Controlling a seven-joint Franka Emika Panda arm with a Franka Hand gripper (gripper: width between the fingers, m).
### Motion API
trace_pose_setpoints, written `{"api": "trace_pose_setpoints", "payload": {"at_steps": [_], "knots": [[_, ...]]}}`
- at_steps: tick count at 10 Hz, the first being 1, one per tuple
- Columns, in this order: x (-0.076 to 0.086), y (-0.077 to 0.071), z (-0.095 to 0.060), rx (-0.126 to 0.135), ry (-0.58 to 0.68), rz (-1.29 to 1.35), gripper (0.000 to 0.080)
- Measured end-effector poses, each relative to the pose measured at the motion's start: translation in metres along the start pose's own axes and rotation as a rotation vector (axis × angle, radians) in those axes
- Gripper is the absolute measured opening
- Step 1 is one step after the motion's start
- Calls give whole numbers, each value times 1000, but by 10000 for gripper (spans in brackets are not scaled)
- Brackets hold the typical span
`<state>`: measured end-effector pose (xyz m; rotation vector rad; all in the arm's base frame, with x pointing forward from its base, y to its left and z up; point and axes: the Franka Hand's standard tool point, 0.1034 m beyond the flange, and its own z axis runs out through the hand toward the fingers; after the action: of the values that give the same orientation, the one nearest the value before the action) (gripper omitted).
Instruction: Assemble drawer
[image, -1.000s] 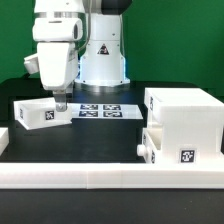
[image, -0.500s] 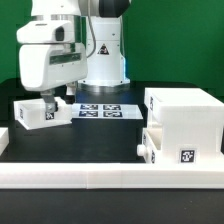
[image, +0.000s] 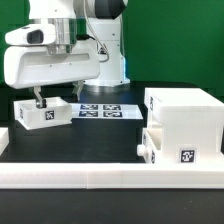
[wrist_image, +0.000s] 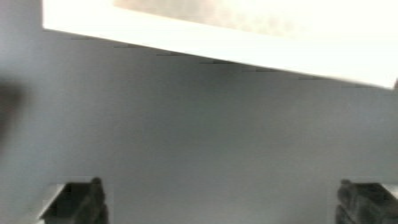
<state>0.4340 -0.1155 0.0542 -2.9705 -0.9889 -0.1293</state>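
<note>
A small white drawer tray (image: 42, 113) with a square tag lies on the black table at the exterior view's left. My gripper (image: 40, 99) hangs beside it, over bare table, and holds nothing. In the wrist view the dark fingertips (wrist_image: 75, 203) stand far apart, so the gripper (wrist_image: 222, 205) is open, and the tray's white edge (wrist_image: 231, 30) shows blurred beyond them. The large white housing (image: 185, 112) stands at the exterior view's right. A second tray (image: 165, 147) with a small knob sits in its lower part.
The marker board (image: 100, 110) lies flat at the middle back. A long white border rail (image: 100, 178) runs along the front and another stands at the far left (image: 4, 135). The robot base (image: 105, 60) stands behind.
The hand has swung round and moved toward the exterior view's left. The fingers have gone only a little to the left. The tray has not moved.
</note>
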Motion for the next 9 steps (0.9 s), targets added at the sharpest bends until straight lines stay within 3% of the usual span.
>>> {"api": "trace_pose_setpoints", "payload": {"at_steps": [4, 6, 9], "knots": [[-6, -4, -4, -2, -4, 34, 649], [-30, -17, -9, 0, -23, 51, 649], [-57, -34, -1, 9, -38, 57, 649]]}}
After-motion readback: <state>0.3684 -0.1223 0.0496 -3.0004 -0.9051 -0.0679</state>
